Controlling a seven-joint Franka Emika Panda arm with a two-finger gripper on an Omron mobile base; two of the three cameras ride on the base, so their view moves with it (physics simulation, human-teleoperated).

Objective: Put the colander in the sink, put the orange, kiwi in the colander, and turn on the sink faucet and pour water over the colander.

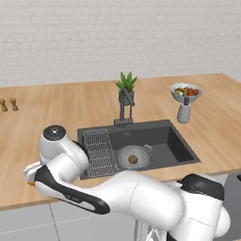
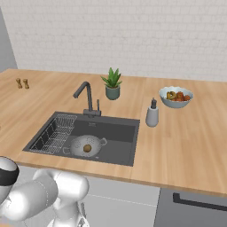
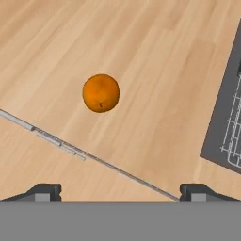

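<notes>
While the colander already sits in the sink with the kiwi inside it, the orange still lies alone on the bare wooden worktop, left of the sink and close to the near edge. Your tool hangs above it, tips spread wide and holding nothing. By the look of things, the orange and the sink faucet are what remain. You have open wood all around the fruit; the sink rim and wire rack lie well to its right.
</notes>
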